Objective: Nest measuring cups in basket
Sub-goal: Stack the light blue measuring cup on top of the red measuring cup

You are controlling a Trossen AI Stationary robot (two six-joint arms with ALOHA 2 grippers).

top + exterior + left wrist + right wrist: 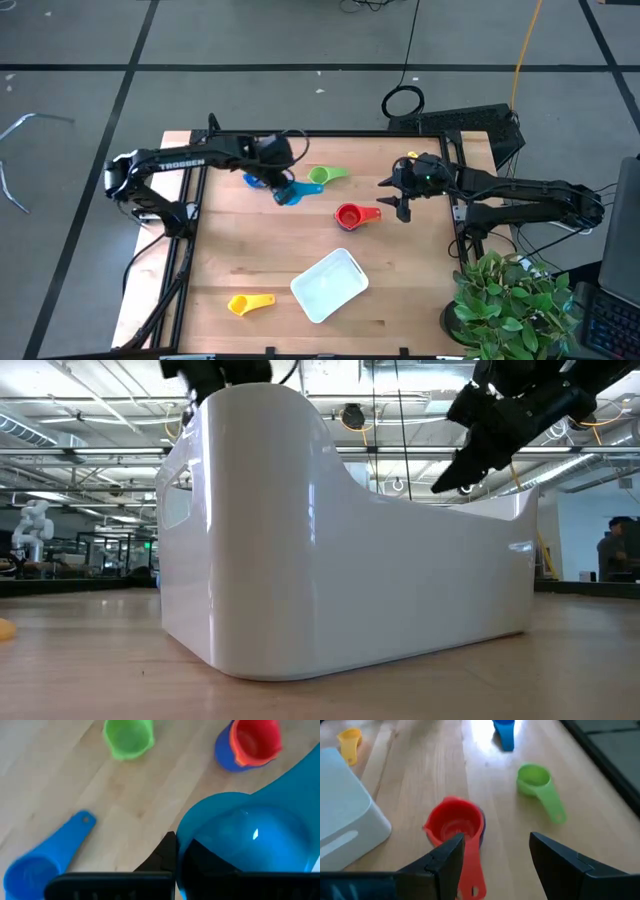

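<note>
Collecting step under way, none of the cups seen inside the basket [327,285] yet. Left gripper [278,182] closed on the large blue cup [245,845], lifted off the tabletop [250,260], bowl filling the left wrist view just past the fingers. Small blue cup [42,857] lying beside and just behind that gripper, handle pointing away from its bowl toward the green cup [325,176]. Green cup a little ahead of the left gripper, toward the other arm, long axis running roughly across the tabletop, handle toward the right arm. Red cup [454,827] directly below and just ahead of the right gripper [402,195], seated in a dark blue cup [225,755] whose rim peeks out under it; handle aimed back at the right gripper, long axis in line with the gripper's reach. Right gripper partly open, empty, hovering over that handle. Yellow cup [250,303] well apart from both grippers, near the front edge, beside the basket, handle toward the basket. Basket lying diagonal, long axis slanted, well in front of both grippers.

Next, probably: carry the large blue cup forward to the basket and set it bowl-up, so smaller cups can drop inside; right gripper to descend and pinch the red handle squarely.
</note>
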